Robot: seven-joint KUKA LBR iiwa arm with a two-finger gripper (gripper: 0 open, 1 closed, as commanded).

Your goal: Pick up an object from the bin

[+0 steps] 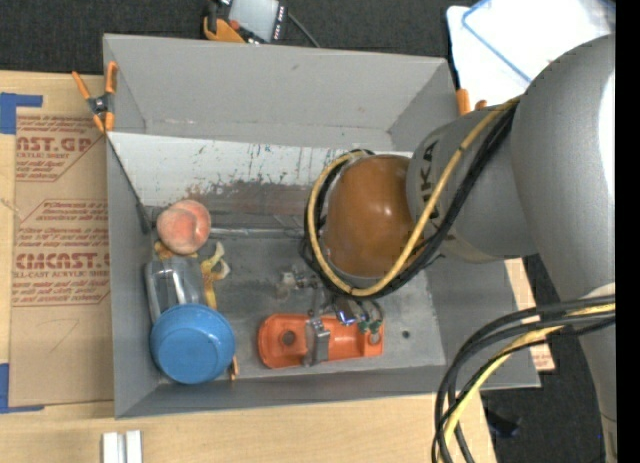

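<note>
My fingers (pixel 322 331) sit over the orange thing (pixel 283 341), which lies lengthways left-right by the front wall. I can't tell their opening.

Grey bin (pixel 270 81): peach (pixel 183 226) left, blue-lidded clear jar (pixel 190 341) lower-left corner, orange object (pixel 285 341) bottom centre, yellow scrap (pixel 213 271) beside jar.

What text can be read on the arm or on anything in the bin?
"KA": black letters on the grey arm casing; the rest of the word is hidden.
No readable marks on the orange plastic tool, the clear jar with round blue lid or the round peach-coloured fruit.
</note>
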